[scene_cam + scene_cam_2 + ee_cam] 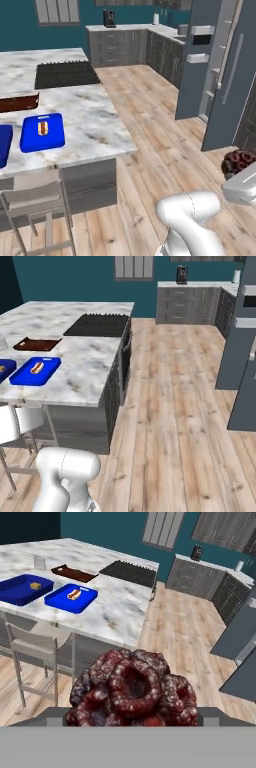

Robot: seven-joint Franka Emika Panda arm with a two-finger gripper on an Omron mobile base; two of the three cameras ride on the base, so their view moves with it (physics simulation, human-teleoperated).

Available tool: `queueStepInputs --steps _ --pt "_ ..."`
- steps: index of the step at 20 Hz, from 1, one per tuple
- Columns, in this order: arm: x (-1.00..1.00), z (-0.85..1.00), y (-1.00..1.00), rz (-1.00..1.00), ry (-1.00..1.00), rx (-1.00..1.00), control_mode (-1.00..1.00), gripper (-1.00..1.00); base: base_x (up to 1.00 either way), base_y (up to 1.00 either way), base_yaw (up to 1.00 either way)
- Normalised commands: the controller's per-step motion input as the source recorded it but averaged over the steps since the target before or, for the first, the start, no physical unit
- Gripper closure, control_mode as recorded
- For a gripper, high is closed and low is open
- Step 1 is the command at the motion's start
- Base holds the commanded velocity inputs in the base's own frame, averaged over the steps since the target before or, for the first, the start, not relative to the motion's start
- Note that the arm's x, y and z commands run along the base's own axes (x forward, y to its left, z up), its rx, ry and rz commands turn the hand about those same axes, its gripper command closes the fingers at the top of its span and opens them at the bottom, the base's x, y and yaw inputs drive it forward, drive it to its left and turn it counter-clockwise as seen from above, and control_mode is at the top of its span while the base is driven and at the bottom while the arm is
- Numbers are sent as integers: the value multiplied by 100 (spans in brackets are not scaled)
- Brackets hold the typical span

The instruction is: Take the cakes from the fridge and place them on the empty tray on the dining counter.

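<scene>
A dark red-brown round cake sits between the fingers of my gripper, which is shut on it and holds it above the wooden floor. The same cake appears at the right edge of the left base view, beside my white hand. On the marbled dining counter lies the deep-blue tray with the small yellow-orange cake inside. The tray is cut off at the left edge of that view. The slate-blue fridge stands to the right with its door open.
A second blue tray with a hot-dog-like item and a dark brown tray lie on the counter near the black cooktop. Grey stools stand along the counter's near side. Wooden floor runs between counter and fridge.
</scene>
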Motion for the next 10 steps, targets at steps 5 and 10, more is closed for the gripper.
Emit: queueStepInputs --steps 5,10 --pt "0 0 0 0 0 0 100 100 0 100 0" --pt "0 0 0 0 0 0 100 100 -4 100 0"
